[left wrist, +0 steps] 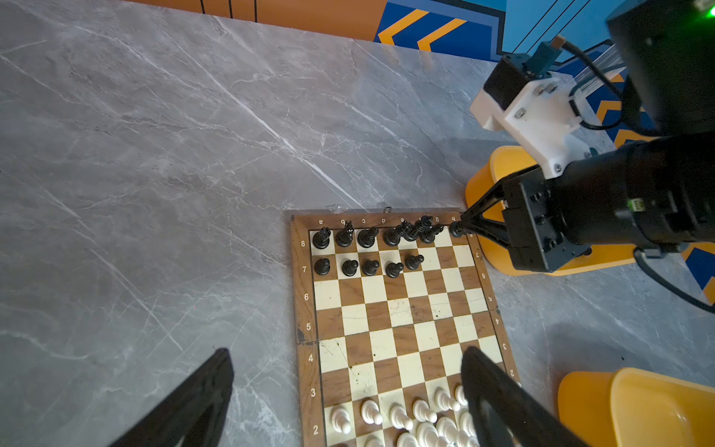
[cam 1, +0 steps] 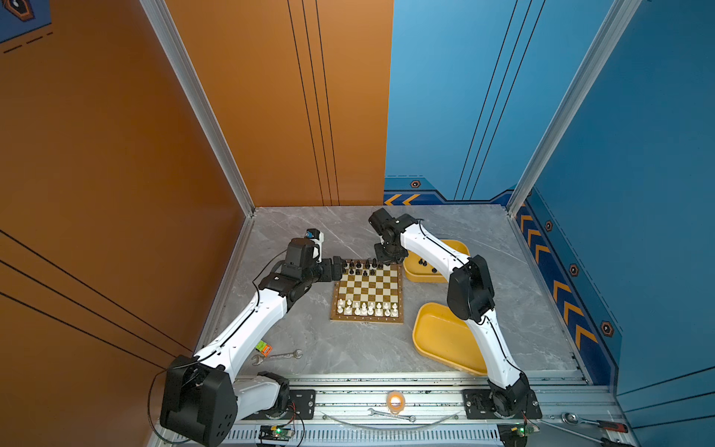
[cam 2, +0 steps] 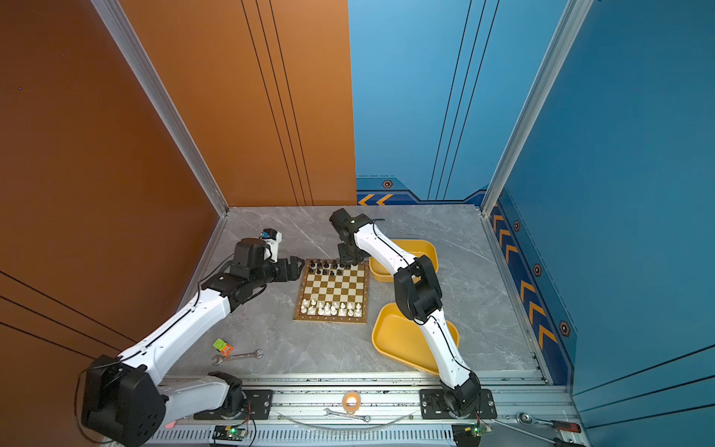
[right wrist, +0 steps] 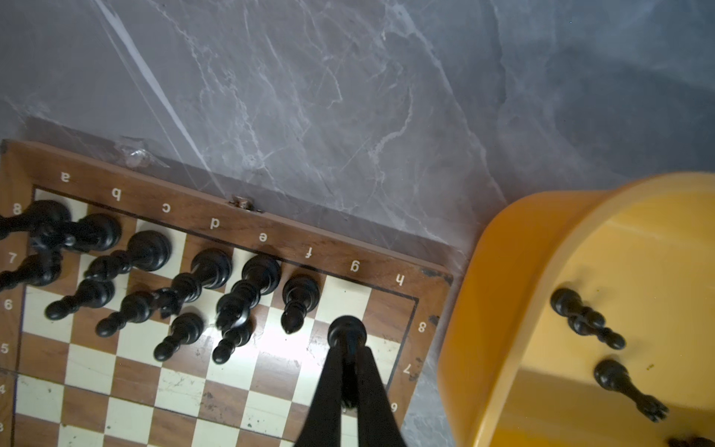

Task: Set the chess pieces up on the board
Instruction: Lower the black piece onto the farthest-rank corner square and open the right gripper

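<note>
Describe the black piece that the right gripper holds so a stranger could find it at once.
Find the chessboard and its far row of black pieces. At that row's end nearest the far yellow tray is the held piece. Alone among them, it is pinched in the shut right gripper; the rest stand free.

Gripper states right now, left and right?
Left gripper: open, empty.
Right gripper: shut on a black piece.

The right gripper (left wrist: 462, 227) pinches a black piece (left wrist: 455, 231) at the board's (left wrist: 402, 309) h8 corner. More black pieces (left wrist: 350, 267) line rows 8 and 7.
</note>
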You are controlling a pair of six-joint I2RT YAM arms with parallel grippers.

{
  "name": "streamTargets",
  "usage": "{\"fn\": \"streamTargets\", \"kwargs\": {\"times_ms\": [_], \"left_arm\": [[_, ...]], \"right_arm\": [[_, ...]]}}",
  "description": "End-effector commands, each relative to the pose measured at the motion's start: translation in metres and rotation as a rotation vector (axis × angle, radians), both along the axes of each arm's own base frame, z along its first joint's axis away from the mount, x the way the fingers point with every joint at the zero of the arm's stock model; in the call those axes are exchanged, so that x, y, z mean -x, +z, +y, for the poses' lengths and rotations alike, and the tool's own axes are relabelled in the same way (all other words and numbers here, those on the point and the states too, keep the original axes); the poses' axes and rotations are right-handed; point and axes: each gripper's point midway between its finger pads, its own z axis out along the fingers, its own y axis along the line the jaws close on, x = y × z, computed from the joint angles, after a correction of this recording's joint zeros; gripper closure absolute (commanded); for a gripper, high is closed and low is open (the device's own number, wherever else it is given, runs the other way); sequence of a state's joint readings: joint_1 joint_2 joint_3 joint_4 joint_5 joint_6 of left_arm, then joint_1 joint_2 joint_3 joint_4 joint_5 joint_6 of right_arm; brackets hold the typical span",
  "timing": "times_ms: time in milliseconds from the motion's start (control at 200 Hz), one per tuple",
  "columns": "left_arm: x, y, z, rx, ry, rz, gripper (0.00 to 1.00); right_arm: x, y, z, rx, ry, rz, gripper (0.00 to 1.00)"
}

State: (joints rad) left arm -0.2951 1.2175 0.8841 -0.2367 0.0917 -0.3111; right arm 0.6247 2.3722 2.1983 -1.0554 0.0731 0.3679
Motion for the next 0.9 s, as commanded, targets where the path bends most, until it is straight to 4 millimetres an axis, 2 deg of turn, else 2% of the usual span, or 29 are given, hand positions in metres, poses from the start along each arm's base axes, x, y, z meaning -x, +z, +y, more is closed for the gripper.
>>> {"fn": "streamTargets", "kwargs": {"times_ms": [0,636,896], "left_arm": [[0.0007,-0.0037,-0.0006,0.003,-0.017,0.016,0.07],[-0.0055,-0.0022,0.0008,0.002,-0.007,0.014,0.07],[-0.0064,-0.0024,0.0010,0.000,-0.006,0.018,0.07]], "right_arm": [[0.0061,-0.0183,-0.0009,0.008,-0.015,0.046,0.96],[-0.0018,-0.0263,-0.0057,-0.002,-0.030,0.053,0.95],[-0.0024,-0.0264,-0.0010,-0.020,-0.029,0.058,0.95]]}}
